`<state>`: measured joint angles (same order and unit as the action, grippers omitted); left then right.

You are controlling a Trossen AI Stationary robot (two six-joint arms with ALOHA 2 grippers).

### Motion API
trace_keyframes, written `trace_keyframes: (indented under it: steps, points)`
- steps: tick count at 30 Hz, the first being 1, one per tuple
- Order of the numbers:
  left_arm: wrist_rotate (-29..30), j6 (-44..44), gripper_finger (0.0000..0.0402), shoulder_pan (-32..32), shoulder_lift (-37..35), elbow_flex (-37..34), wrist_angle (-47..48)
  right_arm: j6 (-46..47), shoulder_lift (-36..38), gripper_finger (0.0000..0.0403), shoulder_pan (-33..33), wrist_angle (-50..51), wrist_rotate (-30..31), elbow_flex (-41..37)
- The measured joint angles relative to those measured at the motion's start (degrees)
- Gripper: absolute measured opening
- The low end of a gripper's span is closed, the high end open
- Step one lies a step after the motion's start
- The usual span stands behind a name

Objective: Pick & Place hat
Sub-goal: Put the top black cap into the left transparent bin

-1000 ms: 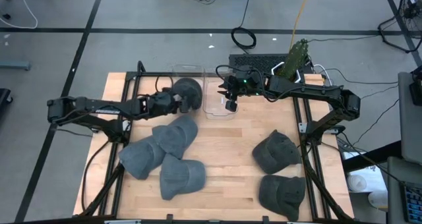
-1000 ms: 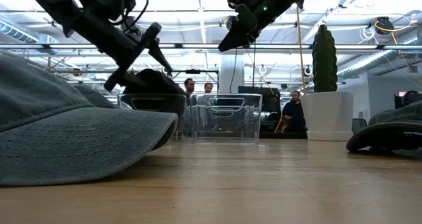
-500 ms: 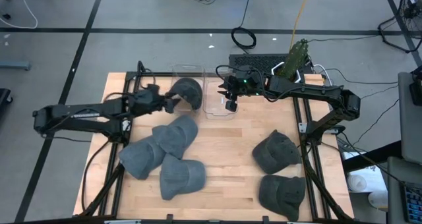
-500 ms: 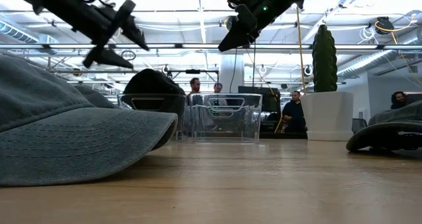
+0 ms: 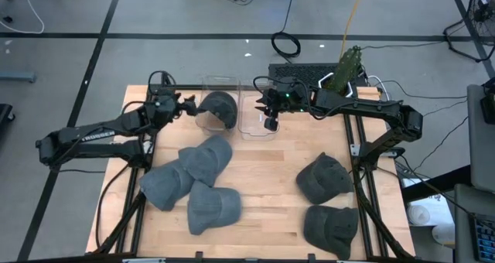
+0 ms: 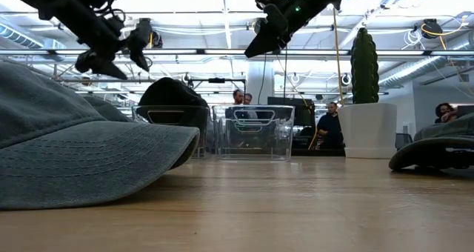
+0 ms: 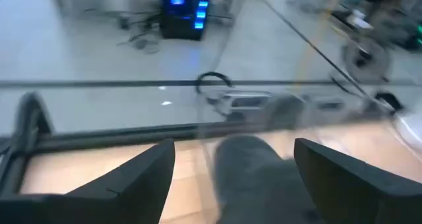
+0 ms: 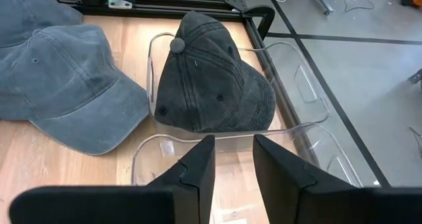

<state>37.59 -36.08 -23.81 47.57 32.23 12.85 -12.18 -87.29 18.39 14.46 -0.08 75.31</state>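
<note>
A dark grey hat [image 5: 219, 108] lies in the left of two clear plastic bins [image 5: 203, 124] at the table's far edge; it also shows in the right wrist view [image 8: 211, 85] and the low view [image 6: 172, 96]. My left gripper [image 5: 187, 104] is open and empty, left of that bin and above table height [image 6: 118, 53]; its wrist view looks past the spread fingers [image 7: 234, 145] at the blurred hat [image 7: 254, 174]. My right gripper [image 5: 270, 117] hangs above the right bin [image 5: 254, 128], fingers a narrow gap apart [image 8: 234, 140], holding nothing.
Three lighter grey hats [image 5: 205, 158] overlap at the table's near left; two dark ones [image 5: 325, 176] lie at the near right. One brim [image 6: 89, 156] fills the low view's left. A potted cactus [image 5: 348, 66] stands at the far right. People stand beyond the table [image 6: 326, 130].
My left gripper, open above the dark hat a second ago, has drawn back toward the table's left edge and a little up, away from the bin. The hat stays in the bin. My right arm has kept still.
</note>
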Motion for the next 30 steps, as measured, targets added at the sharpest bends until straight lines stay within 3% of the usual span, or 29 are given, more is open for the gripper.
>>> trace_keyframes:
  steps: [4,7,14,19,24,26,30]
  points:
    - [-1.29,-4.05,0.0321,-1.10,1.74,0.00,3.39,0.12,0.00,0.0091,-0.01,0.00,0.02,0.02]
    - [-3.89,-0.93,0.0321,-1.19,4.16,0.00,5.94,-0.49,0.00,0.0091,0.00,0.00,0.02,0.02]
    - [-9.42,7.81,0.0305,-1.30,8.87,0.00,-2.56,-0.55,0.00,0.0091,0.00,-0.04,0.02,0.01]
    - [-18.29,9.99,0.0184,-1.25,11.14,0.00,-5.37,-0.52,0.00,0.0091,0.00,0.17,0.02,0.02]
    - [-18.38,8.40,0.0031,-1.32,15.84,0.00,-5.26,-0.52,0.00,0.0091,0.00,-0.39,0.02,0.02]
    - [-21.52,7.46,0.0012,-1.30,17.34,0.00,-7.68,-0.52,0.00,0.0091,0.00,-0.52,0.02,0.02]
    - [-29.73,6.91,0.0022,-1.26,18.06,-0.02,-13.06,-0.50,0.00,0.0091,0.00,-0.52,0.02,0.01]
